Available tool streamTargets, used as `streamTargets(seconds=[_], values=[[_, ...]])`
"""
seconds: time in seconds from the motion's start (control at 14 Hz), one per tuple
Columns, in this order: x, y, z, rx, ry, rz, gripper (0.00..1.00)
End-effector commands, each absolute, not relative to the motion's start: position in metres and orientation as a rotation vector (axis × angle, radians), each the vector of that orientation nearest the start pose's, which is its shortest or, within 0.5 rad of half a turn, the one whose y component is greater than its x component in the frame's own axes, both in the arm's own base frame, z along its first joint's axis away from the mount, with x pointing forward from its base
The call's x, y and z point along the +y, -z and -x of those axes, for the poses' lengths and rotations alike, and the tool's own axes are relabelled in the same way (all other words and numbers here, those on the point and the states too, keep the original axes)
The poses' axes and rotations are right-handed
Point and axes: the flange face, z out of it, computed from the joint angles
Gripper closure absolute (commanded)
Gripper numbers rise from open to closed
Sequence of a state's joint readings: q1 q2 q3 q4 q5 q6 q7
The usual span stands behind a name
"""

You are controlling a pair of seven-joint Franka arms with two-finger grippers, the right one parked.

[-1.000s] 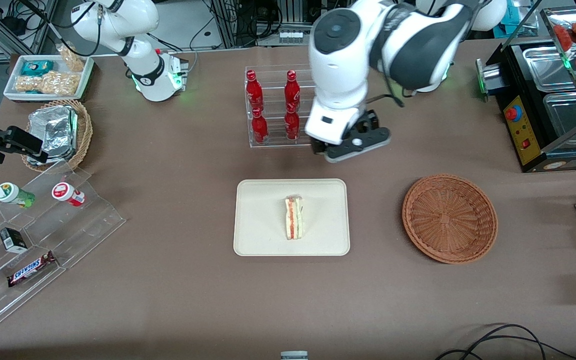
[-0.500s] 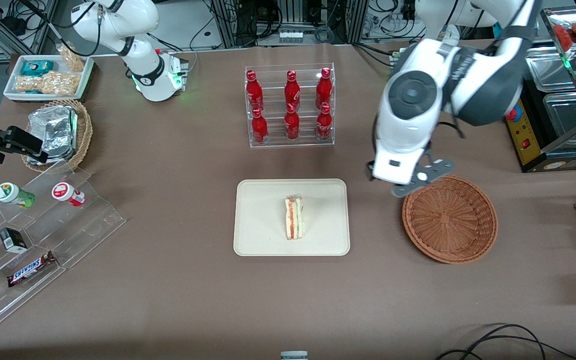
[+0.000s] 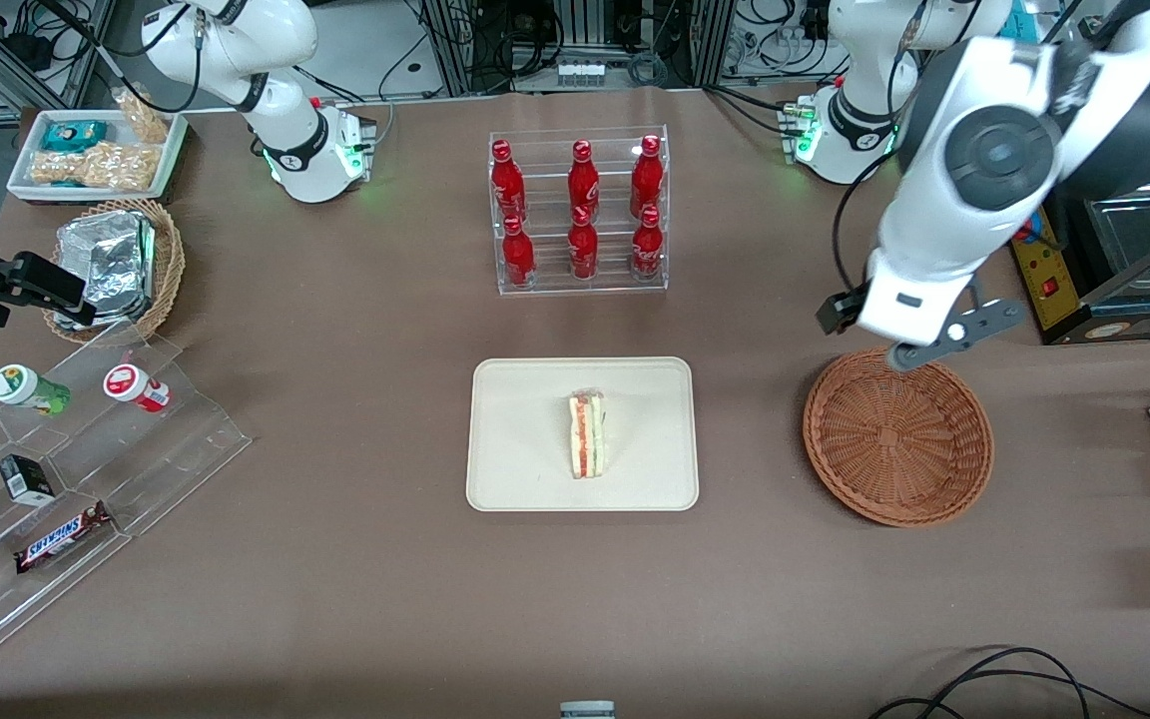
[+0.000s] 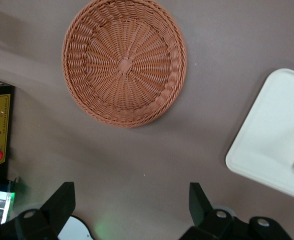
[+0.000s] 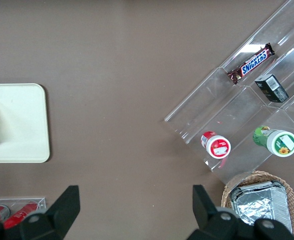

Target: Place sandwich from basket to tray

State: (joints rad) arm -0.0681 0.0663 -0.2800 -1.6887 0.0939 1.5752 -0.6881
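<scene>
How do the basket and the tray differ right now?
The basket is round, reddish-brown wicker and holds nothing; the tray is a cream rectangle with the sandwich on it. The open gripper hangs above the basket's edge, not the tray. Both rest flat on the table.

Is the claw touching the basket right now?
Apart. The left wrist view shows the open claw raised above bare table, with the basket lying well clear of its fingertips.

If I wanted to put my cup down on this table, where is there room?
Bare cloth lies between the tray and the basket, and nearer the camera than both. The basket holds nothing. The open claw hangs above its rim. It is crowded around the clear stepped shelf with snacks.
</scene>
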Motion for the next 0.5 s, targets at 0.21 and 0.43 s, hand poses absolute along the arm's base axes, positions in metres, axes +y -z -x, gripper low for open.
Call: streamTargets(seconds=[0.21, 0.43], values=[[-0.085, -0.573, -0.518, -0.187, -0.223, 3.061, 0.00], [-0.037, -0.591, -0.518, 0.037, -0.185, 3.098, 0.00]])
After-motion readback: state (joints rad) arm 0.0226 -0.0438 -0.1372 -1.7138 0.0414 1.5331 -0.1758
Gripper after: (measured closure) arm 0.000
